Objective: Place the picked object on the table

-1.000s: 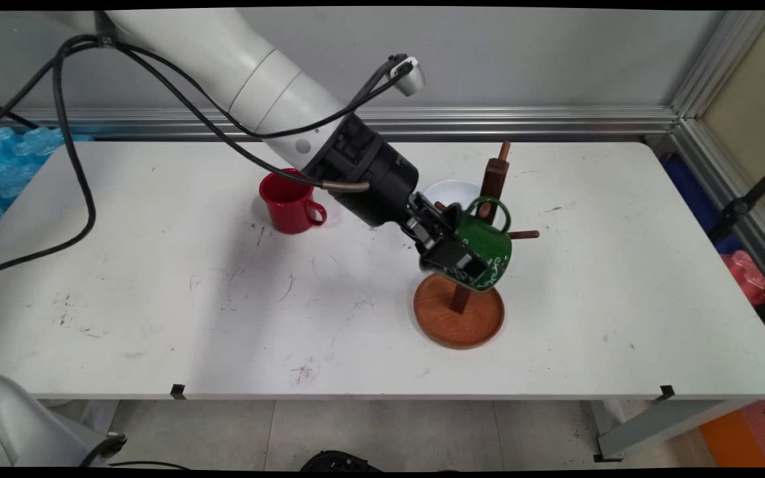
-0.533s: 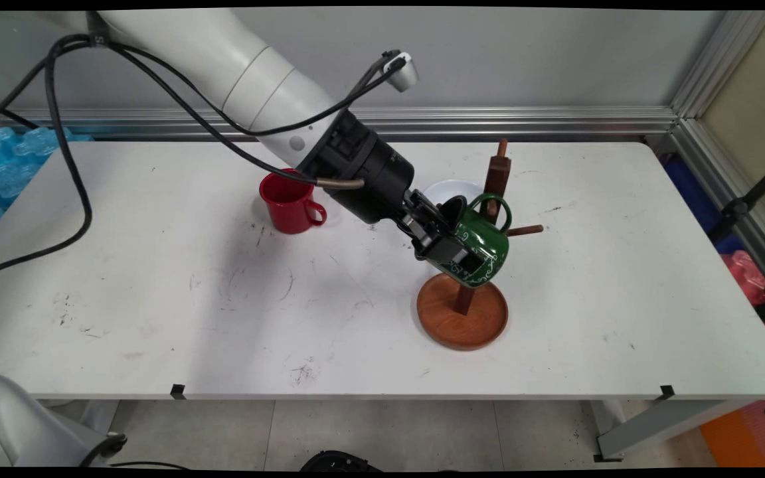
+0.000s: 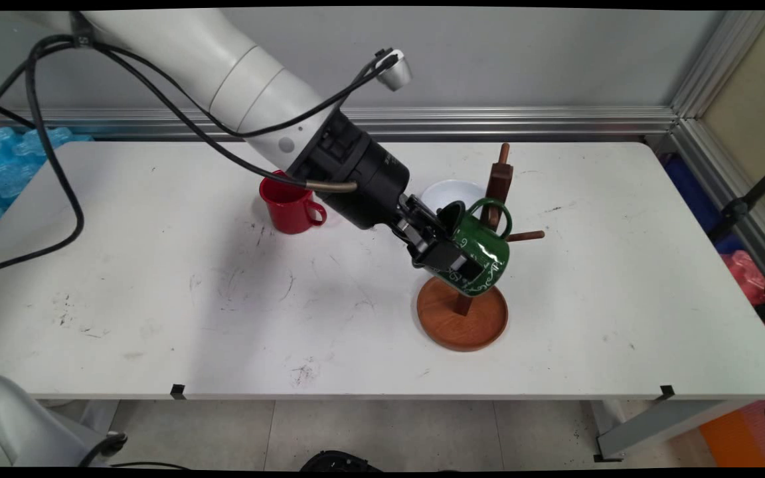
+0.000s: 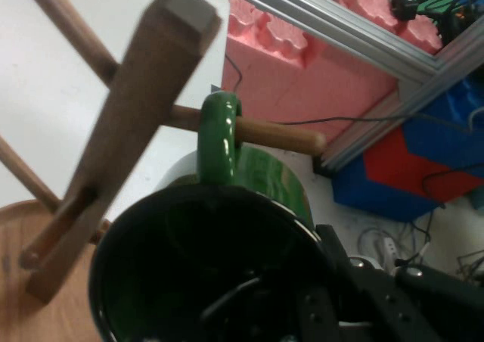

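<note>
My gripper (image 3: 457,260) is shut on the rim of a green mug (image 3: 482,249) with white lettering, held tilted above the round base of a wooden mug tree (image 3: 462,322). In the main view the mug's handle (image 3: 499,211) sits against the tree's post (image 3: 499,179), just above a side peg (image 3: 525,236). In the hand view the green mug (image 4: 257,183) shows its black inside. Its handle (image 4: 219,134) loops over a wooden peg (image 4: 283,136) beside the post (image 4: 128,122). One finger (image 4: 344,281) presses the mug's outer wall. The gripper (image 4: 302,300) rises from the bottom edge.
A red mug (image 3: 287,202) stands upright left of the arm's wrist. A white bowl (image 3: 445,192) lies behind the mug tree, partly hidden by the gripper. Black cables hang from the arm over the table's left half. The white table (image 3: 157,299) ends at a grey wall.
The gripper and green mug have shifted slightly left and up. The mug tree's base has slid a little to the right.
</note>
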Controlling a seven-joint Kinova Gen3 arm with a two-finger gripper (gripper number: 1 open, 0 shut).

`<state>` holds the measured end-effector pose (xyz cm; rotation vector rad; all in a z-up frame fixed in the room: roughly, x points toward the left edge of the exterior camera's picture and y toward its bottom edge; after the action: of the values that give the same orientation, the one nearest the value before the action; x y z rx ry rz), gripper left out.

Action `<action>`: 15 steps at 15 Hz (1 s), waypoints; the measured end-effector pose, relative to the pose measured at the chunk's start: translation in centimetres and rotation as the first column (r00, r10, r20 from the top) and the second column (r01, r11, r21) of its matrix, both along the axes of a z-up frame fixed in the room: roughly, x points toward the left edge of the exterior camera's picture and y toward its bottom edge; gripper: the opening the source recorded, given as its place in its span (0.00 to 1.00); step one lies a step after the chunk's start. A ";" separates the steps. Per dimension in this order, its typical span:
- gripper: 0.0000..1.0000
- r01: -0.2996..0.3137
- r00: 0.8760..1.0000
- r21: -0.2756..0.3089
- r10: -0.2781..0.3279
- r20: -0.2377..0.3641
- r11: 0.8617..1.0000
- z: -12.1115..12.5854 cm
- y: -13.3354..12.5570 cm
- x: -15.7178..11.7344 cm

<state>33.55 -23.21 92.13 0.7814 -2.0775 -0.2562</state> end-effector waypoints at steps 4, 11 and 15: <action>0.00 -0.002 1.000 0.002 0.003 -0.015 1.000 0.5 0.5 -0.2; 0.00 -0.007 1.000 -0.001 0.007 -0.020 1.000 1.9 1.7 0.1; 0.00 -0.003 1.000 0.000 0.003 -0.017 1.000 3.0 3.2 0.4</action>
<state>34.00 -19.98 95.13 0.7797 -2.0602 -0.2602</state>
